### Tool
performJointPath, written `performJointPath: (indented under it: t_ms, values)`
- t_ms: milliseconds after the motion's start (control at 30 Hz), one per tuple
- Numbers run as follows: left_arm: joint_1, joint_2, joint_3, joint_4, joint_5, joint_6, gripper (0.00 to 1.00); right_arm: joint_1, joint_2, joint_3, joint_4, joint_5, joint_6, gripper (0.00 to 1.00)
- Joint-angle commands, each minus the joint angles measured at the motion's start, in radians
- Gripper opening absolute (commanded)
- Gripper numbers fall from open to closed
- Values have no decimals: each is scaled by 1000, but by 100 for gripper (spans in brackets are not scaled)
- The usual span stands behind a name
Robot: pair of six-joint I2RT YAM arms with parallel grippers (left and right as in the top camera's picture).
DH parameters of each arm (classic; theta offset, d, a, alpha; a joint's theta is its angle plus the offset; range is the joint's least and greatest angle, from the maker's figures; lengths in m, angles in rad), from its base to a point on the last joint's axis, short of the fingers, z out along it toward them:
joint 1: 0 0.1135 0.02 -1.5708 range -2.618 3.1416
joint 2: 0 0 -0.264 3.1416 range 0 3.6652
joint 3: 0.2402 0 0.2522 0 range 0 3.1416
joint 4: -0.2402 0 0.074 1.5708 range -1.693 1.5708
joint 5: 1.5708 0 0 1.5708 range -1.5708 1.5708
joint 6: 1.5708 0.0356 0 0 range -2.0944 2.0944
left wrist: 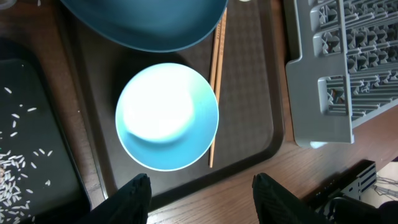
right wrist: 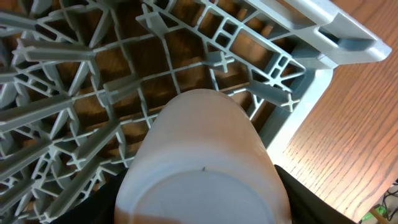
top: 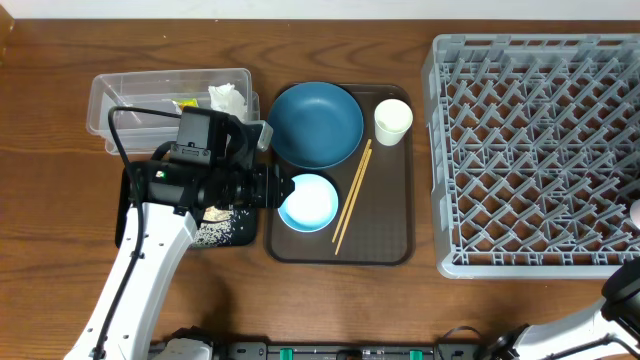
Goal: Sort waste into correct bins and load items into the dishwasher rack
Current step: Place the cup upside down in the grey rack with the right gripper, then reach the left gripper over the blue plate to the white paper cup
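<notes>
Overhead, the clear tub (top: 150, 100) at far left holds the crumpled tissue (top: 228, 98) and the yellow-green wrapper (top: 186, 102). Just below it, the black tray (left wrist: 37, 93) carries scattered rice (left wrist: 15, 165). The left gripper (left wrist: 202, 198) hangs with its fingers apart over the left edge of the brown serving tray (top: 385, 235), with the light blue bowl (left wrist: 166, 116) just ahead of it. The dark blue plate (top: 316, 124), the chopsticks (top: 352, 195) and the white cup (top: 393, 120) also sit on that tray. At right stands the grey rack (top: 540, 150). The right gripper (right wrist: 205, 205) is clamped on a pale cup (right wrist: 202, 143) above the rack's corner cells.
</notes>
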Motion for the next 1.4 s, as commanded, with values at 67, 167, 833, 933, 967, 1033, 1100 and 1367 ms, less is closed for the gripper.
performJointPath:
  t_ms: [67,167,833,933,967,1033,1100,1367]
  values:
    - [5,-2,2,-2,-9,18,56,-5,38,26,1,-78,19,1]
    - [5,-2,2,-3,-9,17,56,-5,38,27,8,-89,18,1]
    - [5,-2,2,-6,-42,17,56,-2,38,26,-42,-93,-3,99]
    - [5,-2,2,-11,-42,17,56,-1,38,26,-48,-122,-4,99]
    - [5,-2,2,-11,-42,17,56,-1,37,27,-50,-149,-5,99]
    - [5,-1,1,-11,-42,17,57,0,31,27,-53,-225,-34,99]
    - [5,-1,1,-11,-42,17,57,6,16,27,-53,-287,-60,99]
    - [2,-1,1,46,-42,16,64,106,-166,27,-50,-309,-99,99]
